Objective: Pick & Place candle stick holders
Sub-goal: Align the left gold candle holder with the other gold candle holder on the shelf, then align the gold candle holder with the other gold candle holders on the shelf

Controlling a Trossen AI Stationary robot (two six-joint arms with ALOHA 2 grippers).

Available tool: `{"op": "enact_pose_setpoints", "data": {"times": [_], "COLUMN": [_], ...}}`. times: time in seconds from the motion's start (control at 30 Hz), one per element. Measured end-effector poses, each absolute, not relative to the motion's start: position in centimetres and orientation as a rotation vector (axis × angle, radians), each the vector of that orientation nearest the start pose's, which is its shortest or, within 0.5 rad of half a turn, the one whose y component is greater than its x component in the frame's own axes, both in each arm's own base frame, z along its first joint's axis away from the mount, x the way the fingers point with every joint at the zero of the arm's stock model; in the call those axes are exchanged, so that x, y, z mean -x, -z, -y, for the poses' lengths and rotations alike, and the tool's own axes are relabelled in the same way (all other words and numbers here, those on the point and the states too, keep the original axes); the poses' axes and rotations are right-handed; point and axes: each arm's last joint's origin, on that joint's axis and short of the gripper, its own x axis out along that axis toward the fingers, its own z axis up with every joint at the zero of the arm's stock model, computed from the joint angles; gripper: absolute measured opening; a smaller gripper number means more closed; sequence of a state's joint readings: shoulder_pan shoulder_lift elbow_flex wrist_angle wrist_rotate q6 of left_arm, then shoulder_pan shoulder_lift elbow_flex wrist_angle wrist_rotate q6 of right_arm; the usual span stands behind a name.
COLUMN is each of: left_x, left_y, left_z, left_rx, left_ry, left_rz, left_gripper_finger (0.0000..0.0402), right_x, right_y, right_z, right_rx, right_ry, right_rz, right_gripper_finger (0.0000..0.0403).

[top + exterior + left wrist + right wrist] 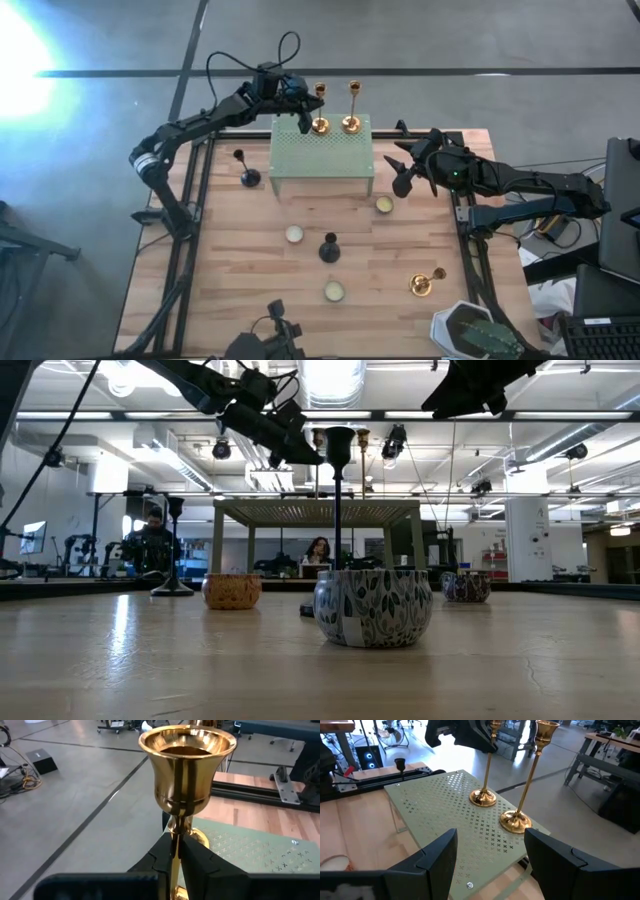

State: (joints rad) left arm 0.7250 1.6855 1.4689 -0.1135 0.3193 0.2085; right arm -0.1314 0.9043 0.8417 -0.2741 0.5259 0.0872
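My left tool [303,118] grips 1 gold holder [319,108] on the stand [320,160] beside another [351,108]; right tool [408,168] open; 3 remain on the bench [240,280].

My left arm runs from its base at the left-middle of the high view up and to the right, elbow bent, wrist ending near the top centre. The left gripper [306,112] sits there with its fingers [197,865] pinched nearly together around a thin gold stem. My right arm comes in from the right edge, lying almost level toward the centre. The right gripper [408,168] hangs there with its fingers [440,852] spread apart, holding nothing.
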Motion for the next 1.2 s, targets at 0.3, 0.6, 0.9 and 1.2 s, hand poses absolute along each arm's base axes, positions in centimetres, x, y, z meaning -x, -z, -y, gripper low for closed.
{"op": "enact_pose_setpoints", "data": {"times": [0.3, 0.6, 0.9, 1.2], "left_x": [-30.0, -30.0, -30.1, -29.0], "left_y": [-33.9, -34.0, -34.1, -35.2], "left_z": [-25.4, -25.4, -25.4, -24.8], "left_rx": [-0.033, -0.038, -0.024, -0.072], "left_ry": [-0.364, -0.365, -0.367, -0.442], "left_rz": [-0.333, -0.316, -0.306, -0.344], "left_gripper_finger": [0.0059, 0.01, 0.0183, 0.0218], "right_x": [-18.9, -18.9, -18.9, -18.9], "right_y": [-32.5, -32.5, -32.5, -32.5], "right_z": [4.0, 4.0, 4.0, 4.0], "right_rx": [-0.018, -0.018, -0.019, -0.019], "right_ry": [0.665, 0.664, 0.665, 0.664], "right_rz": [-0.306, -0.306, -0.306, -0.307], "right_gripper_finger": [0.0224, 0.0224, 0.0224, 0.0224]}}
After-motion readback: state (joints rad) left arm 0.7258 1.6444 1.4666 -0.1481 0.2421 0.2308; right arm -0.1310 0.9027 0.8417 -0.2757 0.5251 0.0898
